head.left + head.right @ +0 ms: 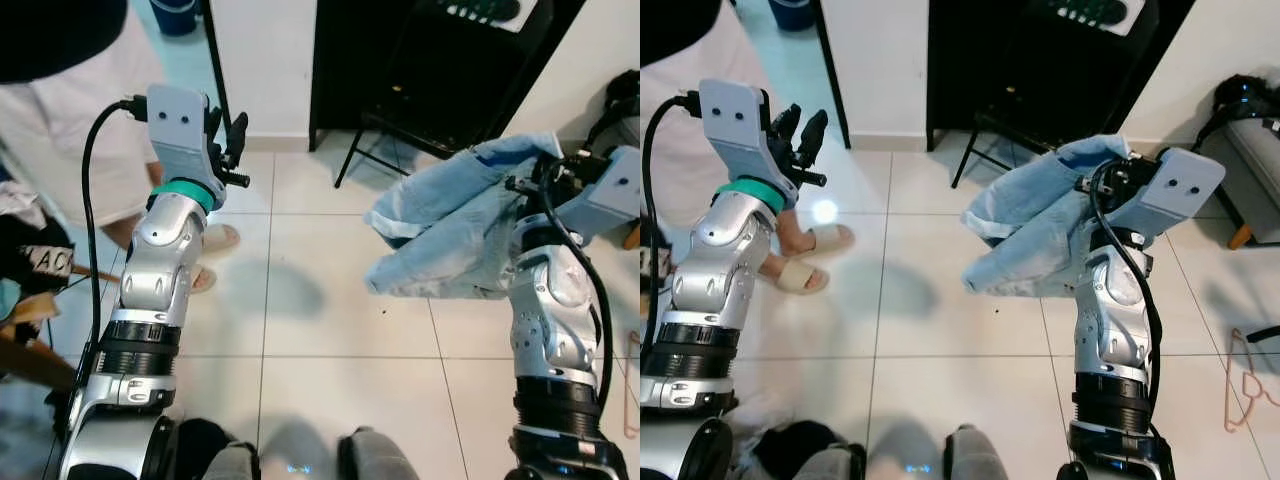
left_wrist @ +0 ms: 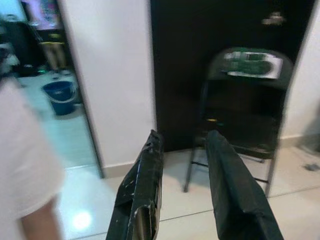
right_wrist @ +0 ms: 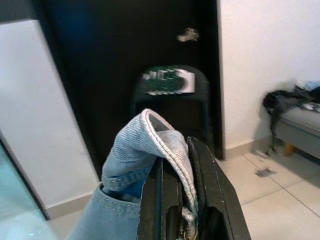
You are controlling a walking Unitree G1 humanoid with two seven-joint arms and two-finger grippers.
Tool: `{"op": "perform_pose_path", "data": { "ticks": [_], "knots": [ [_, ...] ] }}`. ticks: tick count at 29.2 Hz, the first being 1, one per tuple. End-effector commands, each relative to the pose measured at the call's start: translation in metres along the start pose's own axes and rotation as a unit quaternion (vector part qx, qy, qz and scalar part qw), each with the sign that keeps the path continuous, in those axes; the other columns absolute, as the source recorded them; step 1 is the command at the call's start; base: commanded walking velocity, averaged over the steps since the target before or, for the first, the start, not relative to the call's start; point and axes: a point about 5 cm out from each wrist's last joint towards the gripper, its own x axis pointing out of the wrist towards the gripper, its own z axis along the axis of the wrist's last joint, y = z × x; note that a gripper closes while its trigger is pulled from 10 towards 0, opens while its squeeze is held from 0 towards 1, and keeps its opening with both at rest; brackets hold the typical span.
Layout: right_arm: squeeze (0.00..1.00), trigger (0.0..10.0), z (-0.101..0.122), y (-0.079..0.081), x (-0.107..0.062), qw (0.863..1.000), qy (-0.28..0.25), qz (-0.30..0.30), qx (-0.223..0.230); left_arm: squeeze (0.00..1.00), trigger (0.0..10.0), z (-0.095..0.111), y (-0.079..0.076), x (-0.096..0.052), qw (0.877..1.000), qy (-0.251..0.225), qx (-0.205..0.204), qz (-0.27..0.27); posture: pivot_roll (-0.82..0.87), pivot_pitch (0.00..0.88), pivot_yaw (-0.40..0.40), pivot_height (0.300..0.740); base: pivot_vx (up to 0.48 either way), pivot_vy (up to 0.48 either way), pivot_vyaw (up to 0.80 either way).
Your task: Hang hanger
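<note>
Right wrist view: right gripper pinches a fold of the denim garment; left gripper parted, empty. The thin pinch could slip.

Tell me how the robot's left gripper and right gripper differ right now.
The left gripper is open and holds nothing, while the right gripper is shut on a light blue denim garment. The left gripper is raised near a person's sandalled feet; the right gripper is raised on the other side with the garment hanging from it above the tiled floor. Both point toward the dark folding chair ahead.
</note>
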Motion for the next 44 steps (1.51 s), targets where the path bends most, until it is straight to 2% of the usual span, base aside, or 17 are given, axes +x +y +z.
{"op": "perform_pose_path", "data": {
  "ticks": [1,6,14,19,21,22,24,25,27,28,30,32,33,34,36,39,44],
  "knots": [
    [0.0,10.0,0.008,-0.002,0.001,1.0,-0.019,-0.004,0.002,0.0,10.0,-0.002,-0.002,0.0,1.0,0.007,0.003,-0.004,-0.03,0.074,0.024,0.74,0.266,0.0,0.0],
    [0.0,10.0,0.007,-0.002,0.001,1.0,-0.018,-0.004,0.003,0.0,10.0,-0.003,-0.002,0.0,1.0,0.011,0.001,-0.004,-0.03,0.075,0.026,0.74,0.0,0.0,0.0],
    [0.0,10.0,0.004,-0.001,0.0,1.0,-0.01,0.002,0.005,0.0,10.0,-0.007,-0.004,0.0,1.0,0.022,-0.001,-0.009,-0.04,0.076,0.027,0.74,0.0,0.0,-0.8],
    [0.0,10.0,-0.011,-0.001,-0.005,1.0,0.021,0.015,-0.004,0.0,10.0,-0.017,-0.008,-0.004,0.999,0.043,0.005,-0.025,-0.04,0.076,0.027,0.74,0.0,0.0,-0.8],
    [0.0,10.0,-0.045,0.002,-0.023,0.996,0.084,0.034,-0.02,0.0,10.0,-0.042,-0.012,-0.016,0.995,0.082,0.018,-0.044,-0.03,0.067,0.02,0.74,0.0,0.0,-0.8],
    [0.0,10.0,-0.045,0.002,-0.023,0.996,0.084,0.034,-0.02,0.0,10.0,-0.042,-0.012,-0.016,0.995,0.082,0.018,-0.044,-0.03,0.067,0.02,0.74,0.0,0.0,-0.8],
    [0.0,10.0,-0.079,0.005,-0.046,0.987,0.148,0.061,-0.034,0.0,10.0,-0.071,-0.017,-0.032,0.989,0.13,0.024,-0.061,-0.03,0.059,0.015,0.74,0.0,0.0,-0.8],
    [0.0,10.0,-0.079,0.005,-0.046,0.987,0.148,0.061,-0.034,0.0,10.0,-0.071,-0.017,-0.032,0.989,0.13,0.024,-0.061,-0.03,0.059,0.015,0.74,0.0,0.0,-0.8],
    [0.0,10.0,-0.107,0.011,-0.07,0.972,0.206,0.103,-0.052,0.0,10.0,-0.098,-0.025,-0.052,0.981,0.176,0.016,-0.083,-0.03,0.047,0.011,0.74,0.0,0.0,-0.8],
    [0.0,10.0,-0.107,0.011,-0.07,0.972,0.206,0.103,-0.052,0.0,10.0,-0.098,-0.025,-0.052,0.981,0.176,0.016,-0.083,-0.03,0.047,0.011,0.74,0.0,0.0,-0.8],
    [0.0,10.0,-0.128,0.015,-0.093,0.953,0.25,0.152,-0.081,0.0,10.0,-0.123,-0.035,-0.075,0.969,0.222,0.001,-0.105,-0.03,0.043,0.011,0.74,0.0,0.0,-0.8],
    [0.0,10.0,-0.128,0.015,-0.093,0.953,0.25,0.152,-0.081,0.0,10.0,-0.123,-0.035,-0.075,0.969,0.222,0.001,-0.105,-0.03,0.043,0.011,0.74,0.0,0.0,-0.8],
    [0.0,10.0,-0.136,0.016,-0.103,0.943,0.264,0.175,-0.104,0.0,10.0,-0.138,-0.04,-0.088,0.962,0.249,-0.003,-0.115,-0.03,0.038,0.009,0.74,0.0,0.0,-0.8],
    [0.0,10.0,-0.136,0.016,-0.103,0.943,0.264,0.175,-0.104,0.0,10.0,-0.138,-0.04,-0.088,0.962,0.249,-0.003,-0.115,-0.03,0.038,0.009,0.74,0.0,0.0,-0.8],
    [0.0,10.0,-0.145,0.018,-0.115,0.933,0.276,0.194,-0.124,0.0,10.0,-0.158,-0.048,-0.107,0.951,0.284,-0.002,-0.122,-0.04,0.033,0.008,0.74,0.0,0.0,-0.8],
    [0.0,10.0,-0.145,0.02,-0.115,0.933,0.273,0.2,-0.125,0.0,10.0,-0.161,-0.049,-0.11,0.951,0.287,-0.002,-0.116,-0.04,0.029,0.008,0.74,0.0,0.0,-0.8],
    [0.0,10.0,-0.139,0.029,-0.106,0.94,0.245,0.206,-0.115,0.0,10.0,-0.152,-0.048,-0.099,0.962,0.253,-0.004,-0.099,-0.05,0.03,0.014,0.74,0.0,0.0,-0.8]
  ]
}}
